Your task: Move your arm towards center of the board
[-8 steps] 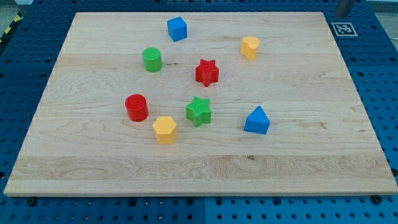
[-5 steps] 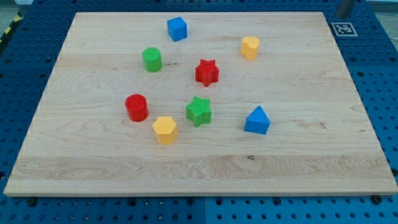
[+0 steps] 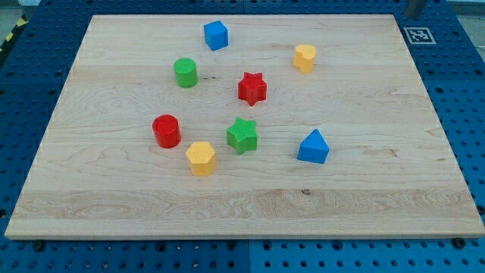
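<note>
Only the lower end of my rod shows, at the view's top right edge; my tip point(image 3: 414, 14) is off the wooden board point(image 3: 91, 189), just past its top right corner and far from every block. Near the board's middle are a red star point(image 3: 252, 88) and a green star point(image 3: 242, 136). Around them are a green cylinder point(image 3: 185, 73), a blue cube point(image 3: 216, 35), a yellow heart point(image 3: 305, 58), a red cylinder point(image 3: 166, 130), a yellow hexagon point(image 3: 201, 158) and a blue triangular block point(image 3: 313, 146). Nothing touches my tip.
The board lies on a blue perforated table point(image 3: 462, 91). A black-and-white marker tag point(image 3: 418, 35) sits by the board's top right corner, just below my tip.
My rod's end has shifted slightly left and up at the view's top right edge. No block has moved.
</note>
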Robot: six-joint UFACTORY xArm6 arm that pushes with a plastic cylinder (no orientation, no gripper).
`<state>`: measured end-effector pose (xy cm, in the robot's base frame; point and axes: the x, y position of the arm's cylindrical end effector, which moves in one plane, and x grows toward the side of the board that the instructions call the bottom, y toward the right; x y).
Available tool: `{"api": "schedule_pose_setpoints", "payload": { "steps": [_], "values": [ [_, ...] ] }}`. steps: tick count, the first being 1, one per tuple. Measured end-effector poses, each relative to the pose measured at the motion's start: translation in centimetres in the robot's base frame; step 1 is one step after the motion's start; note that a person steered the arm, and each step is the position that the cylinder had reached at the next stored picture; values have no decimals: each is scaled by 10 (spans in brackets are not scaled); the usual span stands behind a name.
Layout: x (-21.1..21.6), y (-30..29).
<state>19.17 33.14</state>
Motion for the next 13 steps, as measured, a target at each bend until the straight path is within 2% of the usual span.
{"api": "schedule_pose_setpoints", "payload": {
  "steps": [3,4,5,7,10,11,13],
  "values": [
    [5,-7],
    [61,14],
    [98,4],
    [189,-66],
    [197,-90],
    [251,-132],
    [264,-284]
  ]
}}
